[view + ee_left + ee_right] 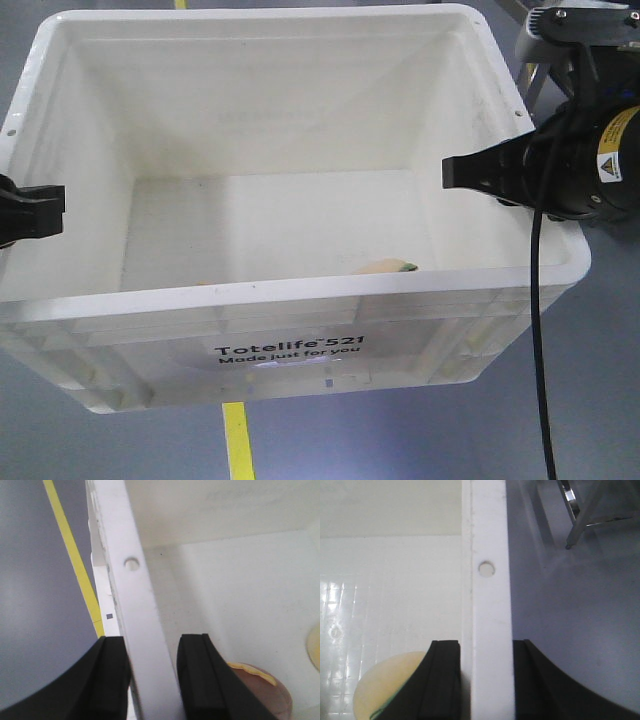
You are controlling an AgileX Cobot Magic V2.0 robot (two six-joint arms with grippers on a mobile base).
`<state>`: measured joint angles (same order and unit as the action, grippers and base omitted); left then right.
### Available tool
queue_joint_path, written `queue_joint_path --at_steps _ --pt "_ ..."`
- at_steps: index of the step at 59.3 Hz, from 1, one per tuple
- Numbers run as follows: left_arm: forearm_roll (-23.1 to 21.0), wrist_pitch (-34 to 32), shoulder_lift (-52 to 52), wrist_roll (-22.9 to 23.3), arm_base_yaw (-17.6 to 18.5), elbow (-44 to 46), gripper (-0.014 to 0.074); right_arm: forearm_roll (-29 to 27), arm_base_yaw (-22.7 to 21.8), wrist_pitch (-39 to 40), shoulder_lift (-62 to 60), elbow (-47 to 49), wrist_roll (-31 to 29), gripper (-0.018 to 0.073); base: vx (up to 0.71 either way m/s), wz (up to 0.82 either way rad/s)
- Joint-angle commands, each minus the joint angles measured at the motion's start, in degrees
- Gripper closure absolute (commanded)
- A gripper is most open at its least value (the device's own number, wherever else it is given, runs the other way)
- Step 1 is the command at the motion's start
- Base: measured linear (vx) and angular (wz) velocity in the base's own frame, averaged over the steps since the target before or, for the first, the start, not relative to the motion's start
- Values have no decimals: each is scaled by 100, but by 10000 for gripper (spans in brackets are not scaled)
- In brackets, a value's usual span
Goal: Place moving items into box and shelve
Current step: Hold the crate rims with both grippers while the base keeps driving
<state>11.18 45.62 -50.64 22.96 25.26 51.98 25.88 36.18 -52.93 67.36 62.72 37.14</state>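
We see the box (300,292) slung between both arms: left gripper (152,647) and right gripper (486,650) clamped astride opposite rims, moving items (395,680) lying inboard of each.

Grey floor (100,450), smooth and faintly reflective. One yellow floor line (235,440) runs straight across it. Chromed metal frame leg (570,500) stands on the floor at upper right.

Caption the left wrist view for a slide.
Left gripper clamps the rim of the white crate, with a greyish-pink lump lying inside on its floor.
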Motion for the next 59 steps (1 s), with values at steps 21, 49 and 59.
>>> queue_joint_path --at_steps 21,49,59 --pt "-39 -1126 139 -127 79 287 582 428 -7 682 -148 234 -60 461 14 -45" --pt "-39 -1126 139 -127 79 287 582 428 -7 682 -148 234 -60 461 12 -47" --pt "-39 -1126 139 -127 79 287 582 428 -7 682 -148 234 -60 461 14 -52"
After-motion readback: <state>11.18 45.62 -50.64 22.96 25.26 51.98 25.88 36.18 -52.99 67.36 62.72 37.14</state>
